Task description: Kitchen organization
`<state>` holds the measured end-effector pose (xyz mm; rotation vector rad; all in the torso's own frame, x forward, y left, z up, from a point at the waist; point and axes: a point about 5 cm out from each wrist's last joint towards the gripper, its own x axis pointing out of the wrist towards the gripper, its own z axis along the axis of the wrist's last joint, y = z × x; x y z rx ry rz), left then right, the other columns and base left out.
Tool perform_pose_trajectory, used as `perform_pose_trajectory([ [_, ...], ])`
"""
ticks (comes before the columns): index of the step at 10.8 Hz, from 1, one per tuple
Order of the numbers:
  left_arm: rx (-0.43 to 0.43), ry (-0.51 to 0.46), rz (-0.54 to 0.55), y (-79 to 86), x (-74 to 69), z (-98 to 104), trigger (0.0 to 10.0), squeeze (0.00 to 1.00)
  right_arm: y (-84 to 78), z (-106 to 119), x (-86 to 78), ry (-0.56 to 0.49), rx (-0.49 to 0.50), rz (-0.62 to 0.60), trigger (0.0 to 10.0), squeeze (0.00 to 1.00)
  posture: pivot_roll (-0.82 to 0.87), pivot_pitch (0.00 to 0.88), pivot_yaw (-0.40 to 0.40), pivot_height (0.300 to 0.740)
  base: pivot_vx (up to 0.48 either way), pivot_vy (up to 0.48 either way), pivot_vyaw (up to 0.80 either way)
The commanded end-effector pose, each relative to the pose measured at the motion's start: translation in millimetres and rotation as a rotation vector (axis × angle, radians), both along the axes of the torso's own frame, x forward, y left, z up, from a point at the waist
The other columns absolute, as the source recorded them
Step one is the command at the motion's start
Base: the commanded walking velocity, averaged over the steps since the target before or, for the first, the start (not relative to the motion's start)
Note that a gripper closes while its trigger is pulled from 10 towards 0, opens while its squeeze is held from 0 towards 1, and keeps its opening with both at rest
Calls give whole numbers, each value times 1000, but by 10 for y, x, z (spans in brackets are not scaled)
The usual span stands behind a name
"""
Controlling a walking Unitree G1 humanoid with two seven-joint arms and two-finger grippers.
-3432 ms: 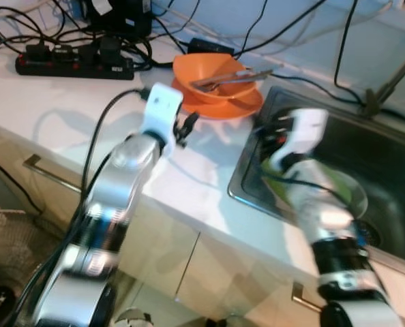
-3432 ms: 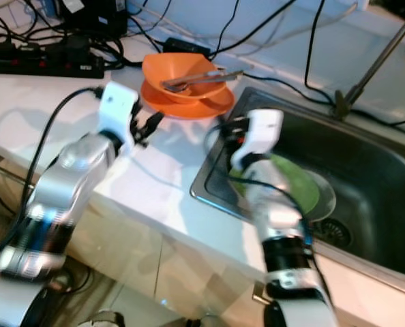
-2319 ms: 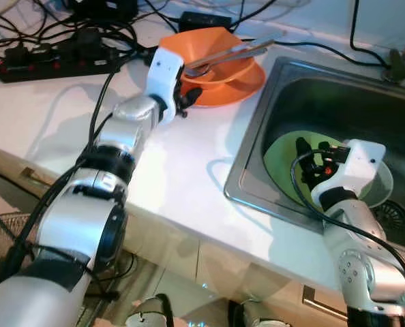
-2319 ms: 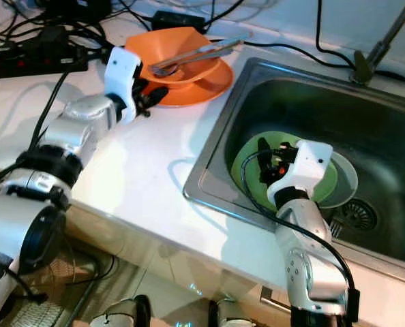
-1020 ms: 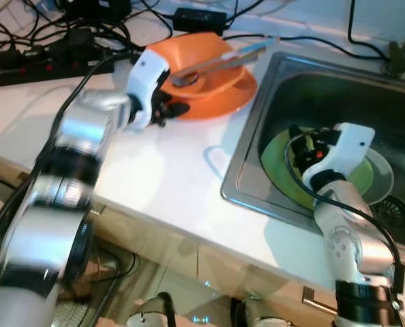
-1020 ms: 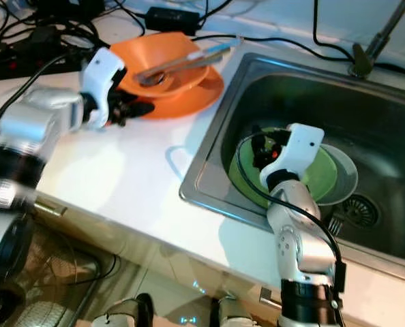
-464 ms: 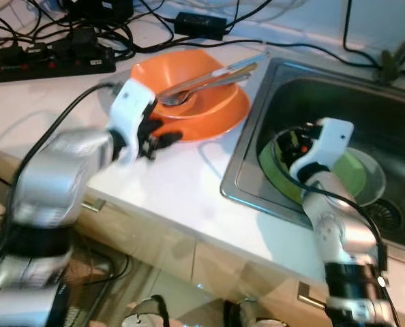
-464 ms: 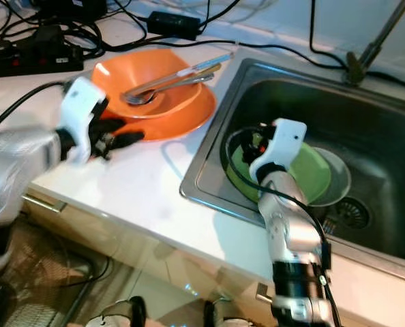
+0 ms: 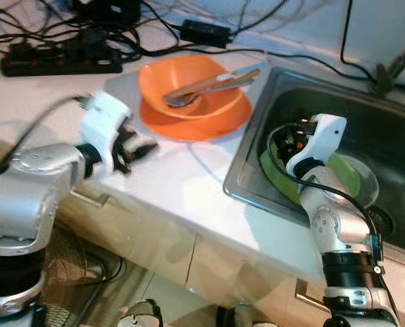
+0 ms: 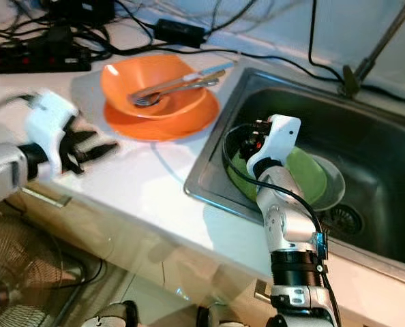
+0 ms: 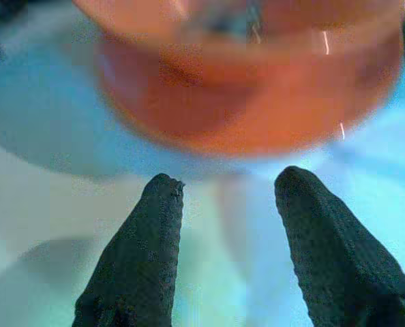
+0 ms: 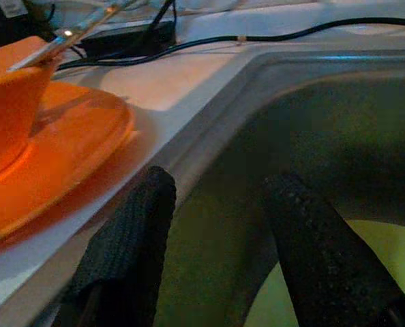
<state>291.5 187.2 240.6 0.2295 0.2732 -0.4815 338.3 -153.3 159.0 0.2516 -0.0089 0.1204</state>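
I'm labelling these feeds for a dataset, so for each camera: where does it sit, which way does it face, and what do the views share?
Left eye and right eye views: on the head, looking forward and down at the counter and sink; both silver arms show.
Left wrist view: along the open left gripper over the counter, toward the orange bowl.
Right wrist view: along the open right gripper at the sink's edge, above the green plate.
Shared: the orange bowl with cutlery on the orange plate appears in every view.

Head stereo pair: looks steeply down over the counter [image 9: 189, 184] front edge and the sink [image 10: 366, 129]. Left wrist view: faces the orange bowl [image 11: 250, 82] at close range. Right wrist view: looks from inside the sink, sharing that bowl.
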Motion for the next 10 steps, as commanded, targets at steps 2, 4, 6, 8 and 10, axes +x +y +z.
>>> perform_pose_trajectory([
  [2, -37, -69, -19, -123, 56, 141, 10000, 0, -23, 45, 29, -26, -5, -4, 10000, 0, 64, 95, -116, 740, 0, 0, 0],
  [4, -54, -40, -67, -286, 145, 52, 10000, 0, -25, 26, 8, -26, -6, -7, 10000, 0, 53, 104, -105, 740, 0, 0, 0],
  [6, -49, -6, -100, -413, 284, -28, 10000, 0, -49, -1, -25, -21, -5, -22, 10000, 0, 42, 112, -85, 740, 0, 0, 0],
  [8, -45, -13, -119, -502, 435, -31, 10000, 0, -49, -12, -49, -21, 0, -30, 10000, 0, 35, 114, -66, 740, 0, 0, 0],
  [10, -8, -10, -140, -572, 545, -46, 10000, 0, -50, -35, -75, -16, 2, -36, 10000, 0, 27, 118, -54, 740, 0, 0, 0],
])
